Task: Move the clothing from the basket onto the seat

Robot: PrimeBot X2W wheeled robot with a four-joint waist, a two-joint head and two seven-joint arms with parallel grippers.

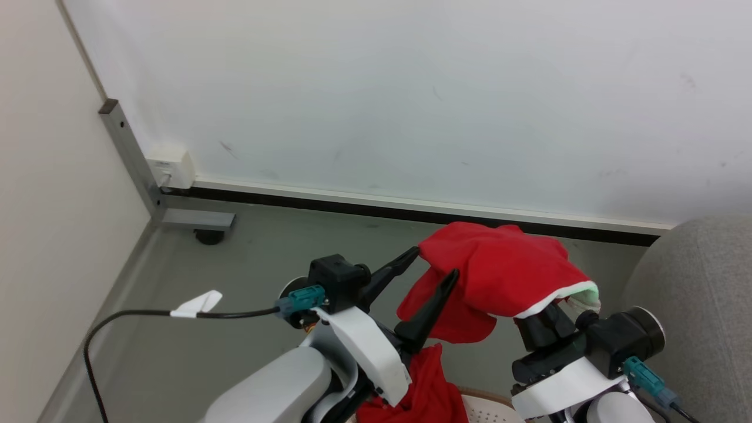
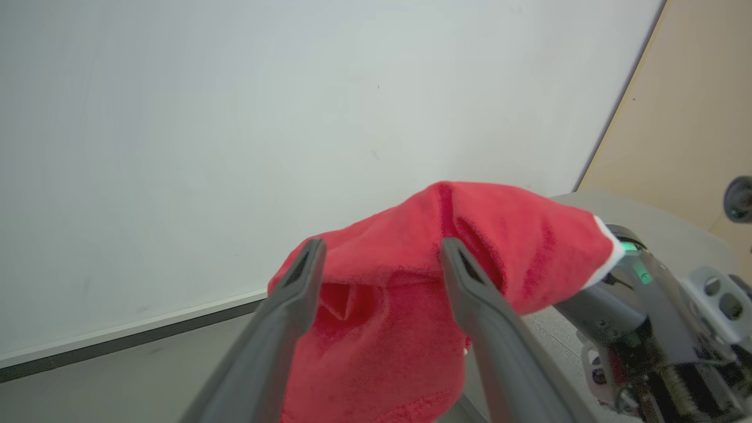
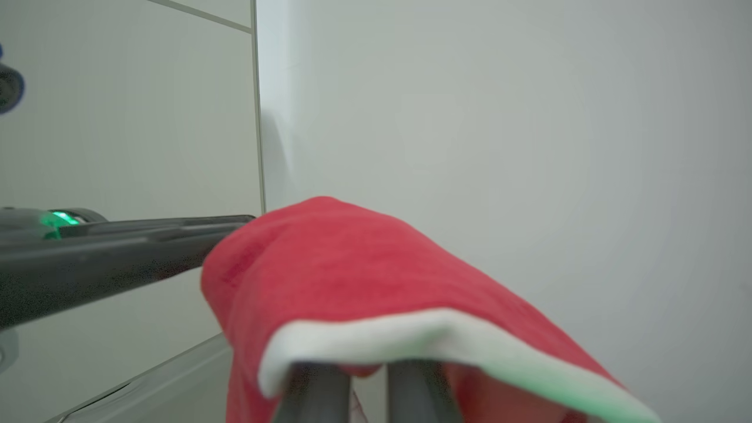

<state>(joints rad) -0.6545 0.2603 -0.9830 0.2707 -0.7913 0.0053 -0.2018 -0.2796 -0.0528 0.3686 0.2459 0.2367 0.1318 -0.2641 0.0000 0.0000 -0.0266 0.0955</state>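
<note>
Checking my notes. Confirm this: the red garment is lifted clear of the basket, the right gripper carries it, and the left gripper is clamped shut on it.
Wrong on the left gripper: it is open, fingers spread, as the left wrist view shows. The rest stands: the red garment is clear of the basket, carried by the right gripper.

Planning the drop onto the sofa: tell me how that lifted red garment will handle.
The red garment is probably floppy: it drapes over the right gripper and sags on both sides. It is likely light, as its thin folds hang loosely. It might slip: cloth hides the jaws, so how much is pinched is unclear.
</note>
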